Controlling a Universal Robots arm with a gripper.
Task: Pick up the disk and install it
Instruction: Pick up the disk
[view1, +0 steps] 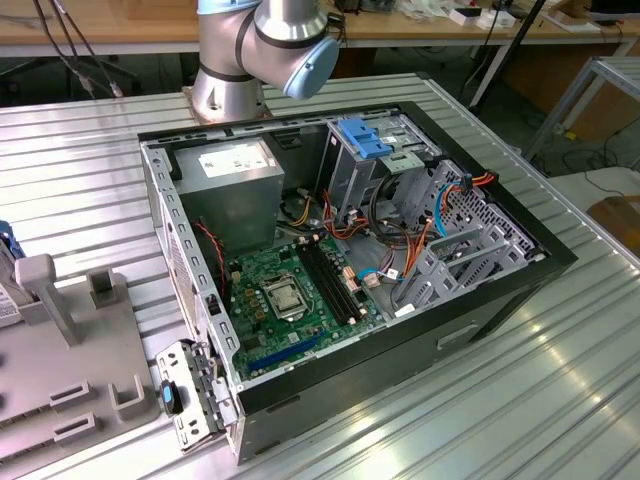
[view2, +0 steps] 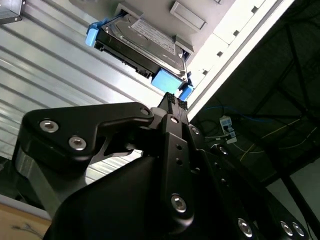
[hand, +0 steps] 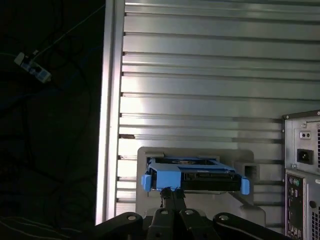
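Observation:
The disk (view2: 142, 45) is a dark grey drive with a white label and a blue bracket. It stands on edge in a slot of a light grey holder (hand: 200, 205). In the first wrist view the disk (hand: 192, 177) shows end-on, with a blue tab at each side. My gripper (view2: 172, 102) is shut, its two black fingertips pressed together with nothing between them. The tips sit just short of the disk's blue end in both wrist views. In the first wrist view the gripper (hand: 173, 193) is right beneath the disk's near edge.
The open computer case (view1: 350, 250) lies on the ribbed metal table (view1: 560, 400), and its rear panel (hand: 302, 165) is close beside the holder. Inside the case are a grey power-supply box (view1: 235, 180) and a silver cage with a blue latch (view1: 365, 140). The table edge (hand: 107, 125) runs near the holder.

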